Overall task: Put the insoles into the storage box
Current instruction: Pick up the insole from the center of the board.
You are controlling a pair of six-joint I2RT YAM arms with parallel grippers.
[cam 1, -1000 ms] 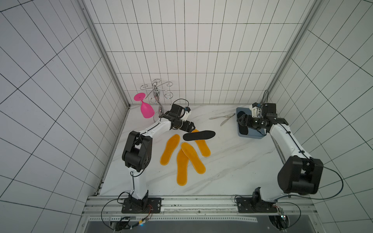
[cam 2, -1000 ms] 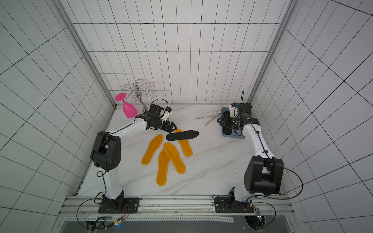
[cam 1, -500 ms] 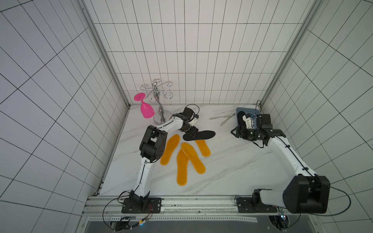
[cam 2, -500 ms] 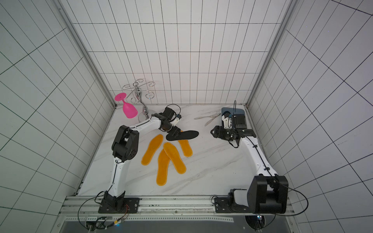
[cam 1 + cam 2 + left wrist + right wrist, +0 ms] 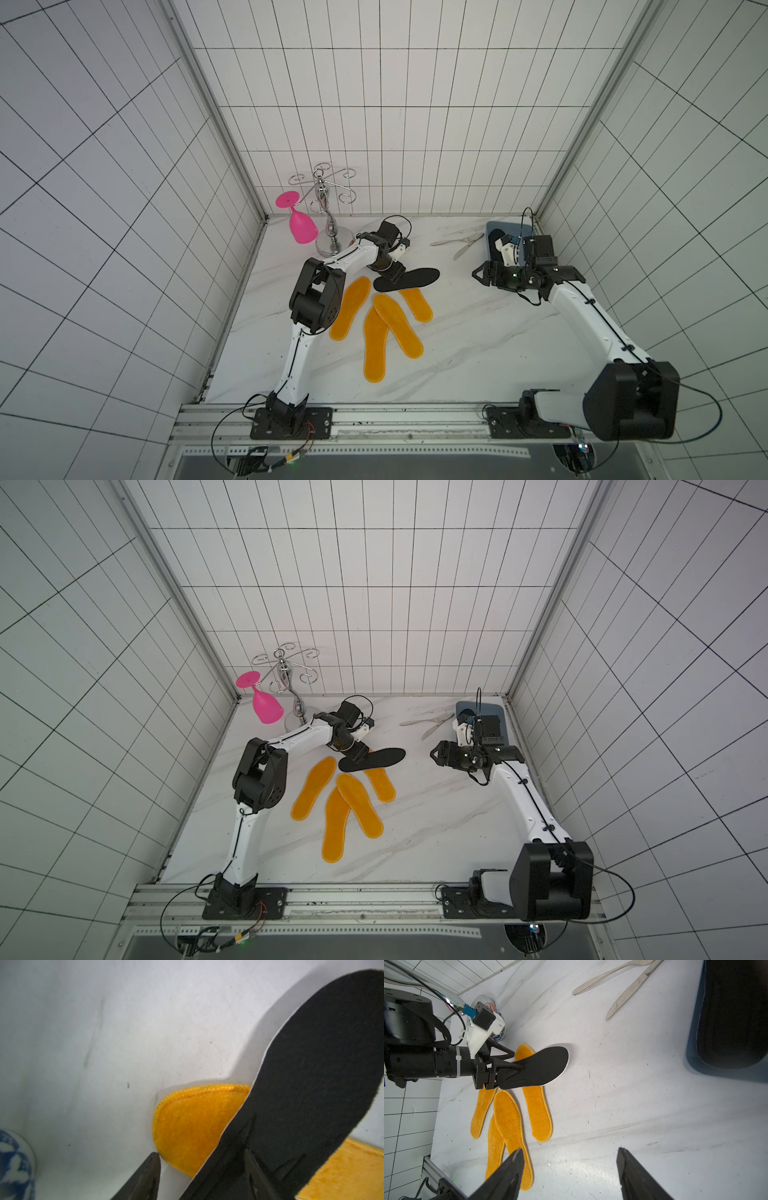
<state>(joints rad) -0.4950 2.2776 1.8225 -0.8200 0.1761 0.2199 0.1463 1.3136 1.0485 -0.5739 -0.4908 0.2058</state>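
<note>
Black, thin, floppy-looking (likely to droop), the insole (image 5: 411,277) lies across an orange insole (image 5: 417,304), well apart from the storage box (image 5: 493,227) — left claw (image 5: 518,1061) parted astride its edge, the sensible pinch-point.

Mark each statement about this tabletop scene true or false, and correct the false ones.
1. Four orange insoles lie on the table. True.
2. The storage box is empty. False: a black insole already lies in it.
3. The right pincer holds an insole. False: it is open and empty above the table.
4. The left pincer straddles one edge of the second black insole. True.
5. The pink glass stands upright on the table. False: it hangs foot-up from the metal rack.
</note>
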